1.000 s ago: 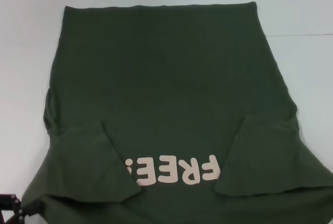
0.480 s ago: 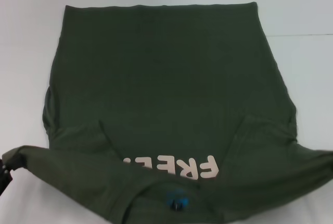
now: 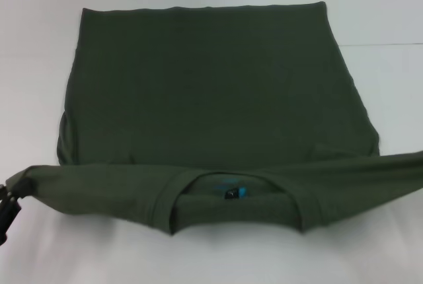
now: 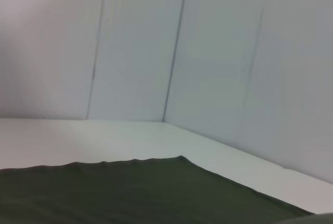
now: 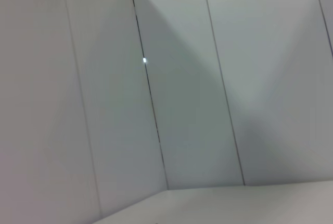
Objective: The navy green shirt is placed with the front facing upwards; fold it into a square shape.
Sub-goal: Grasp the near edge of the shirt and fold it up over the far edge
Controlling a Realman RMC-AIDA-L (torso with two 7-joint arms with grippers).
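Shirt (image 3: 211, 92) lies across the white worktop (image 3: 383, 20), its collar edge lifted taut from 9 to 3 o'clock for folding. Left gripper (image 3: 8, 210) jaws clench 1 shoulder; the right gripper is out of view.

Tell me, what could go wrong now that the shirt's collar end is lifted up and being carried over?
The navy green shirt is held by its shoulder corners; the left gripper grips one at the picture's edge. That small pinch could slip and drop the fold. The collar sags between the corners, so it may land wrinkled. The right gripper is out of view, so uneven pulling could skew the square.
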